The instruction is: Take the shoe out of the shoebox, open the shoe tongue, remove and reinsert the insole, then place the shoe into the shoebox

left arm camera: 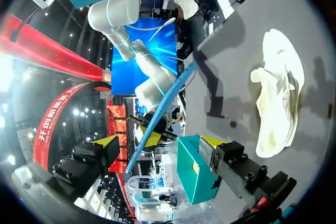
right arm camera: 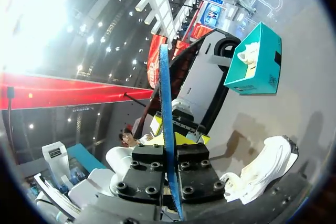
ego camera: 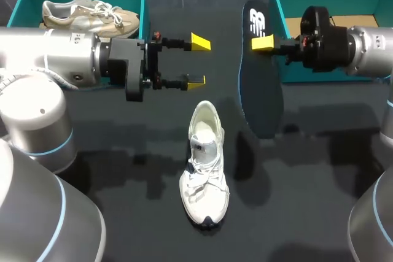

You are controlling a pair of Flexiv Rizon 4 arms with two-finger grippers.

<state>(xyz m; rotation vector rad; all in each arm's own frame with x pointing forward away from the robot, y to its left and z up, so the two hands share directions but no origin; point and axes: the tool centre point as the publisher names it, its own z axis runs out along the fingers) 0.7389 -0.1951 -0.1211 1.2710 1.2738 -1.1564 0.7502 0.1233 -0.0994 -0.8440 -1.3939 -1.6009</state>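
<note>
Clamped edge-on in the right claw is a dark insole, both yellow tips pressing its flat sides near one end. Seen from above, that claw holds the insole just beside the front corner of the right-hand teal shoebox, the rest of its length running toward the near side of the worktop. Whether its free end touches the surface cannot be told.

Opposite it, the left claw hangs above the worktop with its fingers spread wide and nothing between them, pointing toward the insole.

Just near of the left claw, a white shoe stands on its sole, heel opening toward the claws, apart from both.

Farther left, a second teal shoebox holds a beige shoe.
</note>
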